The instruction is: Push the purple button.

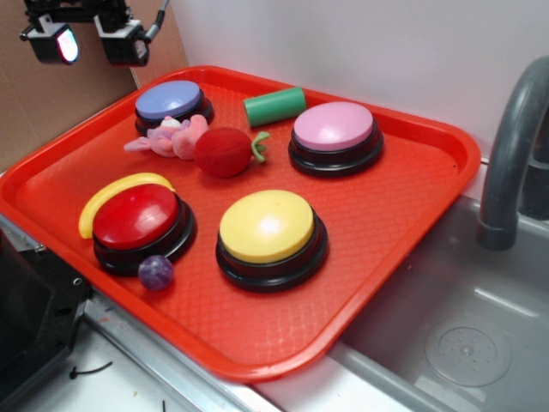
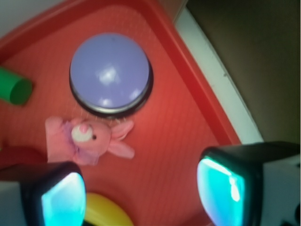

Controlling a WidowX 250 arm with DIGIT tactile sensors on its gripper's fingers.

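**Fingers spread above the far-left corner of the tray, purple button untouched**

Exterior view: A red tray [image 1: 403, 215] lies beside a grey sink [image 1: 463, 343] with a grey tap [image 1: 510, 154]. The purple button [image 1: 171, 101] sits in the tray's far-left corner. Just in front of it lies a pink plush rabbit [image 1: 171, 137], touching a red plush strawberry [image 1: 225, 152]. A green cylinder [image 1: 274, 106] lies on its side between the purple button and a pink button [image 1: 334, 129] at the far right. Nearer the camera stand a red button [image 1: 137, 219] and a yellow button [image 1: 268, 227]. A yellow banana-shaped piece [image 1: 111, 193] curves around the far-left side of the red button, and a small purple ball [image 1: 155, 272] rests against its front. The gripper [image 1: 90, 39] hangs at the top-left edge of the picture, above the tray's corner and clear of the purple button, its fingers apart.

Wrist view: The purple button [image 2: 110, 73] shows in the upper middle, with the rabbit [image 2: 87, 139] just below it and the cylinder [image 2: 14, 87] at the left edge. The two fingers [image 2: 63, 200] frame the bottom of the picture, well apart and holding nothing. Part of the yellow piece [image 2: 106, 212] shows between them.
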